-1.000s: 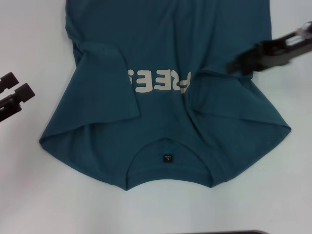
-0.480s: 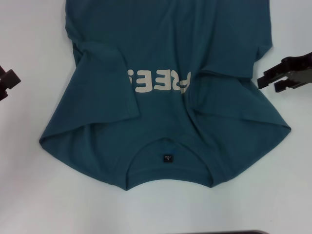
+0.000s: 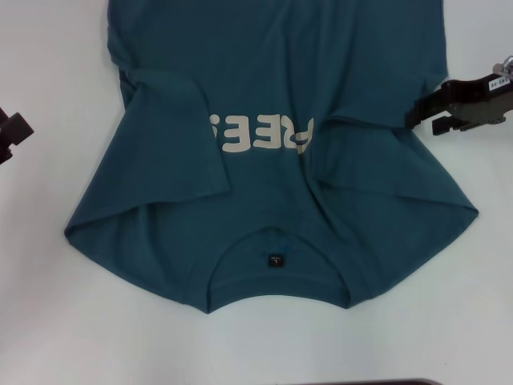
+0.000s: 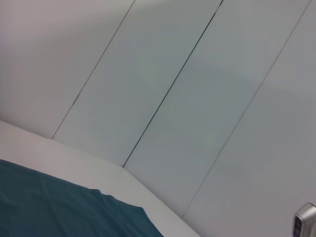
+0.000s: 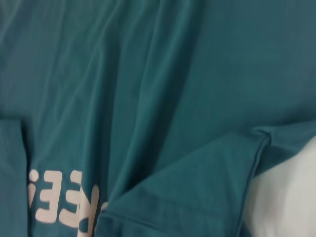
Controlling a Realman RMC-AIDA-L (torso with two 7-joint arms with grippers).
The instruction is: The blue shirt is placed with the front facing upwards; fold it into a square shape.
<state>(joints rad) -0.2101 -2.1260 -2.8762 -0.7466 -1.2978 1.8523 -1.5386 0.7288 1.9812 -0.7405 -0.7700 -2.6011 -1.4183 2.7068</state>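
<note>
The blue shirt [image 3: 272, 152] lies flat on the white counter [image 3: 48, 321], its long axis running from the robot outward; the collar [image 3: 276, 277] sits at the near end and the body runs off the far edge of the head view. It is dark teal with off-white block letters [image 3: 264, 132] across the chest, seen upside down, and a small dark neck label [image 3: 276, 261] inside the collar; both sleeves are folded inward over the front — the left one partly covers the print. The right hand [image 3: 422, 119] hovers at the shirt's right edge, level with the letters, its two fingers parted a little and holding nothing; the left hand [image 3: 10, 132] sits well apart from the shirt's left side, barely in view — I cannot tell its opening.
</note>
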